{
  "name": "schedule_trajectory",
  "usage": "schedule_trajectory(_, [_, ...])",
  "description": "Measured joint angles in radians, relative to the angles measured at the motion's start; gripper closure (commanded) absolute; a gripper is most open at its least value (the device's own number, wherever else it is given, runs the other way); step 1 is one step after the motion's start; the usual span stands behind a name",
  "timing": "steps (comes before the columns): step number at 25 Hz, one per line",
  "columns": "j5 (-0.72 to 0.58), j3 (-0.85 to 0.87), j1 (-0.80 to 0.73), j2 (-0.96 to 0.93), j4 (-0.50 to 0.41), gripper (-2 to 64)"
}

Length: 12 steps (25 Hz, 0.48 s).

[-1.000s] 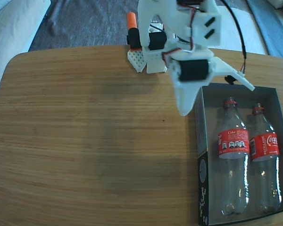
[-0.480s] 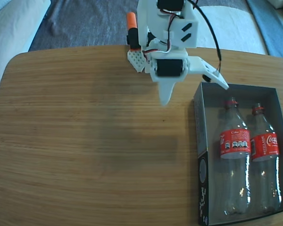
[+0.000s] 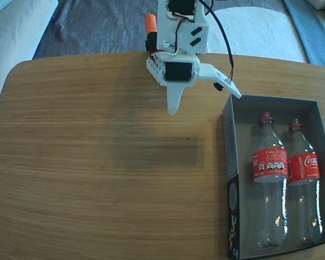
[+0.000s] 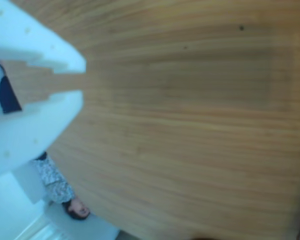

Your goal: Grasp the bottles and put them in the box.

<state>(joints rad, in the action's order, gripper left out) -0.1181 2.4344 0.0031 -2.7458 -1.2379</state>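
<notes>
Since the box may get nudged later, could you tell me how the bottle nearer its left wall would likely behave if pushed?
The left bottle looks empty and capless, so probably light and easy to dent. Lying on its round side, it might roll, though the box wall and the other bottle beside it should limit that.

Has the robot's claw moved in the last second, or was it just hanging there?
Yes. In the fixed view the claw has moved left and lower, away from the box, empty, with both bottles left inside.

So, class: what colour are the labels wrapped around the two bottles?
Red, on both bottles, clearest in the fixed view.
</notes>
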Motion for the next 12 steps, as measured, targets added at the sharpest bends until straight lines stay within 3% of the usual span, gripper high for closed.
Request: schedule_trajectory(12, [0.000,0.236,-0.005,-0.253,0.041,61.8])
